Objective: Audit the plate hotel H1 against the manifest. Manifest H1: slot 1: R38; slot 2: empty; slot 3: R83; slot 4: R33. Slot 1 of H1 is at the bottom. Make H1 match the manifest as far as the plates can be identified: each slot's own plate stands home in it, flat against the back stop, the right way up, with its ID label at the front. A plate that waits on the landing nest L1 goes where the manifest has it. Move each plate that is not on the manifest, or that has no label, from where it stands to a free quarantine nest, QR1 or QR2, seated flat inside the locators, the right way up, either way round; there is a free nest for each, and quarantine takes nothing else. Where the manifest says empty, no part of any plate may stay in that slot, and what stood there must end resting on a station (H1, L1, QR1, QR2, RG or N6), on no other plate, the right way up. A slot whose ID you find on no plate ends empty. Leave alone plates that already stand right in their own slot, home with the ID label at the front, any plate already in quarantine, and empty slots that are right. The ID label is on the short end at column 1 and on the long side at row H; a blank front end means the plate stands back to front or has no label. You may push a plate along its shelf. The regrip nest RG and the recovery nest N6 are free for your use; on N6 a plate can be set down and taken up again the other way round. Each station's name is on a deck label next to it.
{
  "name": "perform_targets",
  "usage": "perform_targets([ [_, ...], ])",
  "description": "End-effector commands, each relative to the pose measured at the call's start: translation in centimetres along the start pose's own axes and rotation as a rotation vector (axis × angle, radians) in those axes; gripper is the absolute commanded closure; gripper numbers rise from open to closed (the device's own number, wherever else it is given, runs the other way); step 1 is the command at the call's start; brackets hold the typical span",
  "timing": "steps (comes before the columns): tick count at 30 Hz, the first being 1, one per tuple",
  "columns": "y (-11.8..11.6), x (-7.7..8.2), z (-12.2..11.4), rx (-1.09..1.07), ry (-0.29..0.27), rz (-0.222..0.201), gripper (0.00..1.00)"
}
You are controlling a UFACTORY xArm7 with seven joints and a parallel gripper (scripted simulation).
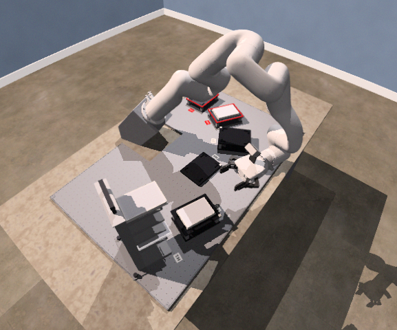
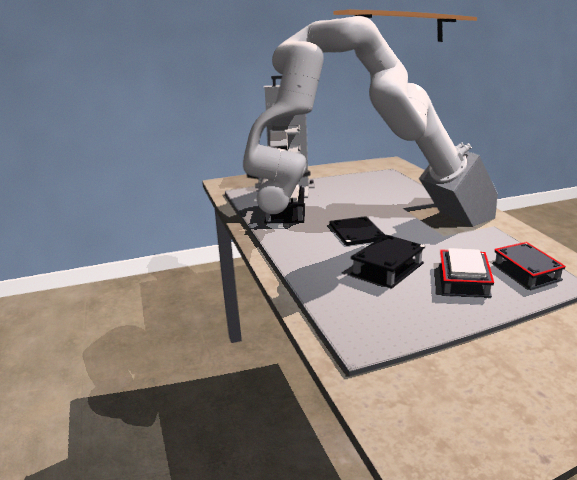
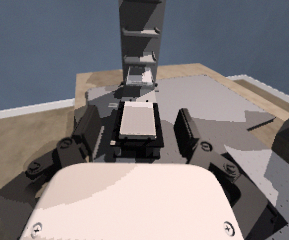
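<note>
- At about eight o'clock on the grey perforated deck plate stood the tall grey plate hotel, a white top board over its stacked shelves. In the wrist view a pale plate sat on one of its lower shelves; I could not read any label, or tell which slot it was.
- Just right of the hotel, at six o'clock, a white, flat, rectangular well plate lay flat on a black raised nest. I took that nest for the landing nest, though its deck label was too small to read.
- Near the middle of the deck a thin black square pad lay turned at an angle, with a black raised empty nest just beyond it.
- Towards twelve o'clock two red-rimmed black nests stood side by side: the nearer red-rimmed nest carried a white plate, while the farther red-rimmed nest was bare.
- At three o'clock the white arm's black two-fingered gripper hung low near the deck edge, its fingers spread as wide as they go and holding nothing. From the wrist camera its fingers framed the white plate on the raised nest, with the hotel straight behind.
- My reading: it was lining up to fetch the waiting plate. The next move would call for closing in level, straddling the plate squarely, then gripping it.
</note>
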State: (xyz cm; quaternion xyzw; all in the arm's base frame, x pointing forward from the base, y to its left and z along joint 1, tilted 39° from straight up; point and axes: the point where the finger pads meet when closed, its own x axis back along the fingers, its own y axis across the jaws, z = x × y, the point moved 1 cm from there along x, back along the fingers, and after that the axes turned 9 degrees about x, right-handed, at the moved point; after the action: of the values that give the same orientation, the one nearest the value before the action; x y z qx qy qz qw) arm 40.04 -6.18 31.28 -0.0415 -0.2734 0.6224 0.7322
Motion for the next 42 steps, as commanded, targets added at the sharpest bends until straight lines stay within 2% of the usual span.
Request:
perform_targets([
  [1,-0.1,0.6,0.1,-0.002,0.001,0.000,0.00],
  [8,-0.1,1.3,0.1,-0.002,0.001,0.000,0.00],
  [42,-1.3,1.3,-7.8,-0.003,0.000,0.000,0.00],
])
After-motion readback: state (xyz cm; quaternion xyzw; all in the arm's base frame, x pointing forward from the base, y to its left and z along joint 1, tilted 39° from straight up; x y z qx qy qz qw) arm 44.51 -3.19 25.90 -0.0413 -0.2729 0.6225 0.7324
